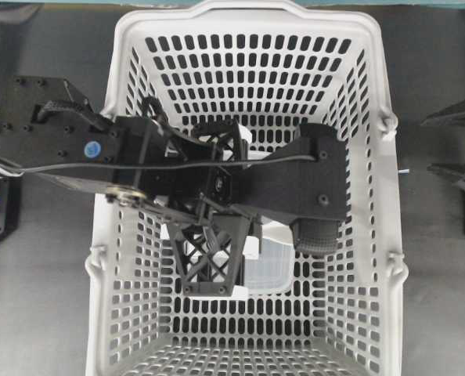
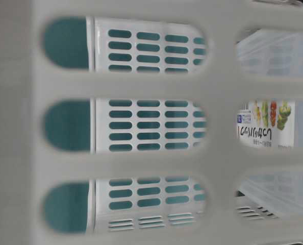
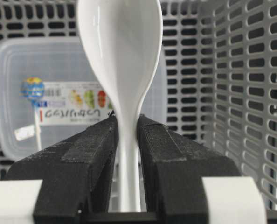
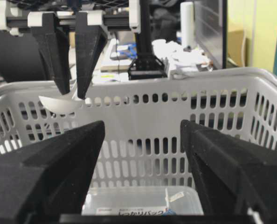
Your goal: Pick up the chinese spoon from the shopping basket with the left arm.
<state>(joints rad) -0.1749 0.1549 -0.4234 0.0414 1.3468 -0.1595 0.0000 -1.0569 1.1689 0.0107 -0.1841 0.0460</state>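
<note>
Chinese spoon (image 3: 121,70) handle pinched in left jaws, bowl pointing away; right jaws spread.

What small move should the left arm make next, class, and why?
Probably lift straight up a little more. The left gripper is shut on the spoon, which hangs about level with the basket rim, so it needs more clearance.

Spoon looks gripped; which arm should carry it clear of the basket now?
Left. The left gripper is shut on the chinese spoon by its handle, already lifted to about rim height of the shopping basket. The right gripper stands open and empty outside the basket, facing its wall.
</note>
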